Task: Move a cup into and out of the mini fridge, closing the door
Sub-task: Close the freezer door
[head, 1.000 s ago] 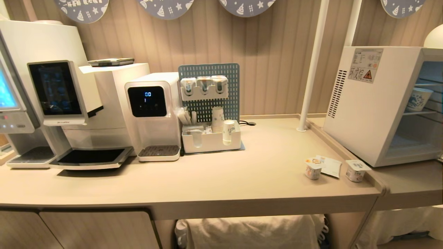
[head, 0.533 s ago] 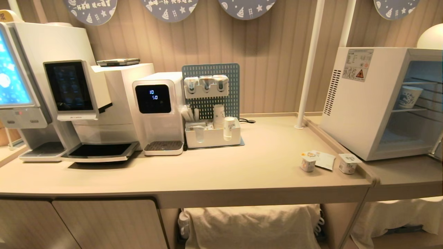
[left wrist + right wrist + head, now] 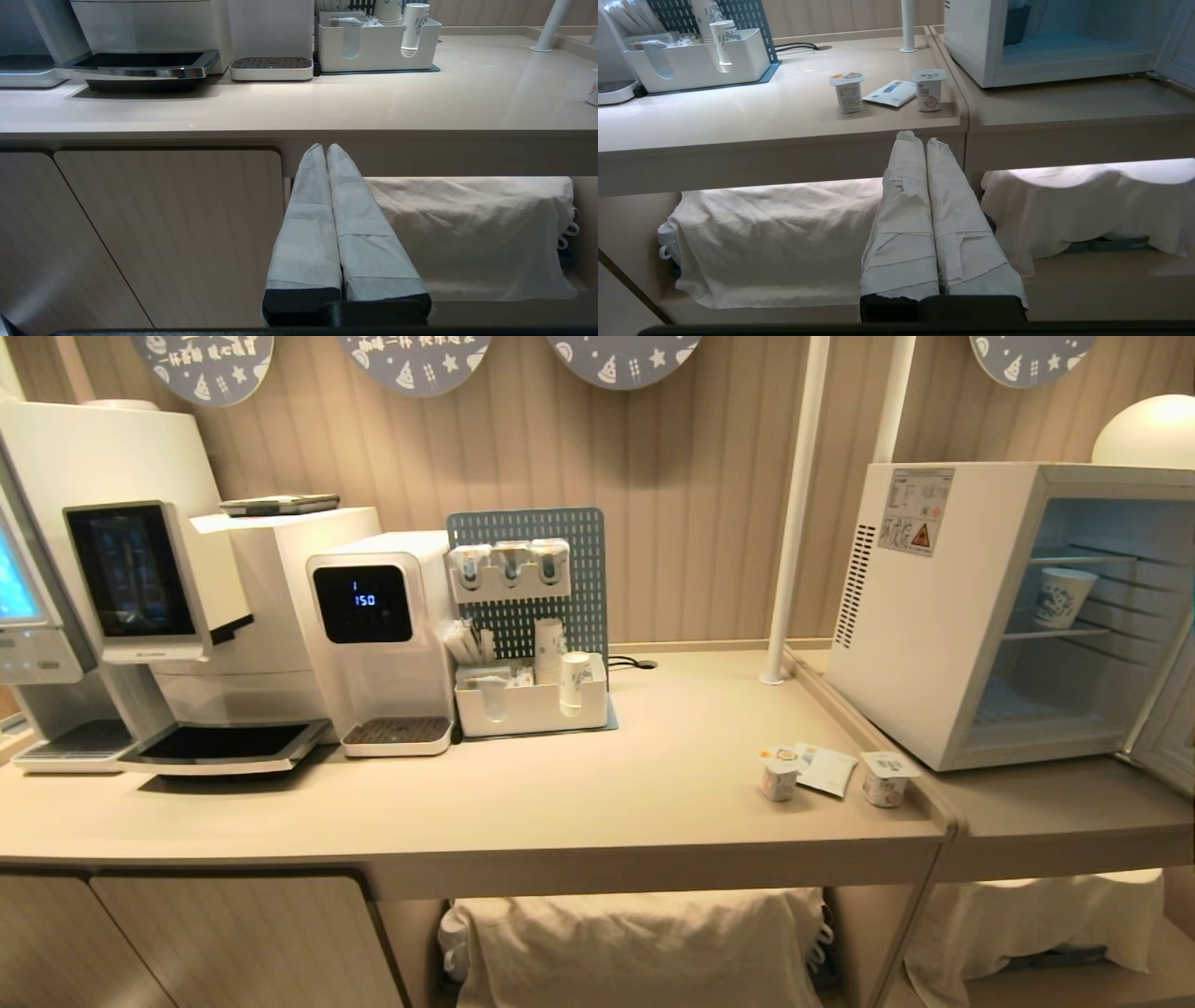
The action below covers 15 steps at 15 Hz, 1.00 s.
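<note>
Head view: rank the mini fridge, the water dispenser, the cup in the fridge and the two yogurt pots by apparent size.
1. mini fridge
2. water dispenser
3. cup
4. yogurt pots, which look alike, so they are unranked.

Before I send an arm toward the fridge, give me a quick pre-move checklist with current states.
1. Mini fridge open: ok, the door is swung out at the right.
2. Cup located: ok, upright on the lower wire shelf inside.
3. Left gripper free: ok, shut, empty, low below the counter edge.
4. Right gripper free: ok, shut, empty, also below the counter.
5. Gripper ready to grasp: not ok, both need opening.
6. Clutter near the approach: two yogurt pots near the counter's corner, clear of the fridge opening.
</note>
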Available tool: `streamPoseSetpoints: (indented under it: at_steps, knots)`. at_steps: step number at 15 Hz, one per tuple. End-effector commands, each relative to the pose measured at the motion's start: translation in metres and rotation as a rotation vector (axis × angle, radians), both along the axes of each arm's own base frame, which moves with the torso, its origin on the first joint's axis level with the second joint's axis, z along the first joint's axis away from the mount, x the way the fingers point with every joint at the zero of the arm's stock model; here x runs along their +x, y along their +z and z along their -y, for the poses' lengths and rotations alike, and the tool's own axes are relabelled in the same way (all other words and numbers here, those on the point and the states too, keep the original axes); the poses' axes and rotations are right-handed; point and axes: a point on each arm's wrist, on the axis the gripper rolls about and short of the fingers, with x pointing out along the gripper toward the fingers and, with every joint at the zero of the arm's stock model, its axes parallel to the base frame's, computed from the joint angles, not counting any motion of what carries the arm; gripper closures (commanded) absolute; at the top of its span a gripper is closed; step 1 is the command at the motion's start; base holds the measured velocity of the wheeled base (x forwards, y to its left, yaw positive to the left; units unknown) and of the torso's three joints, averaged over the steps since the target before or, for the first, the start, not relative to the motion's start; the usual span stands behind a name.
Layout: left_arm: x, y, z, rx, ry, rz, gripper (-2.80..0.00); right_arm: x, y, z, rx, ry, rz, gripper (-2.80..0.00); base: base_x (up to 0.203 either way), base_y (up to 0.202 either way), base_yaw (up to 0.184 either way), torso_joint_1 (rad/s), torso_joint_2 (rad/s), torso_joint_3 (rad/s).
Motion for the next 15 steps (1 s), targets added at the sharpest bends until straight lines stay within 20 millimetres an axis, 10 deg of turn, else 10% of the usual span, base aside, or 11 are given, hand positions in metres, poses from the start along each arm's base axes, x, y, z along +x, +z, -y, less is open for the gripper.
streamPoseSetpoints:
  at_steps: [1, 15]
  knots:
    - [0.0002, -0.0004, 0.0, 0.0, 0.002, -0.003, 0.0, 0.0002, 0.0001, 0.0, 0.0, 0.0, -0.003, 0.0, 0.0, -0.195, -0.004, 0.002, 0.0, 0.003]
    - [0.0002, -0.0004, 0.0, -0.001, 0.002, -0.003, 0.0, 0.0, 0.0, 0.0, -0.002, 0.0, -0.005, 0.0, 0.0, -0.193, 0.001, 0.002, 0.0, 0.005]
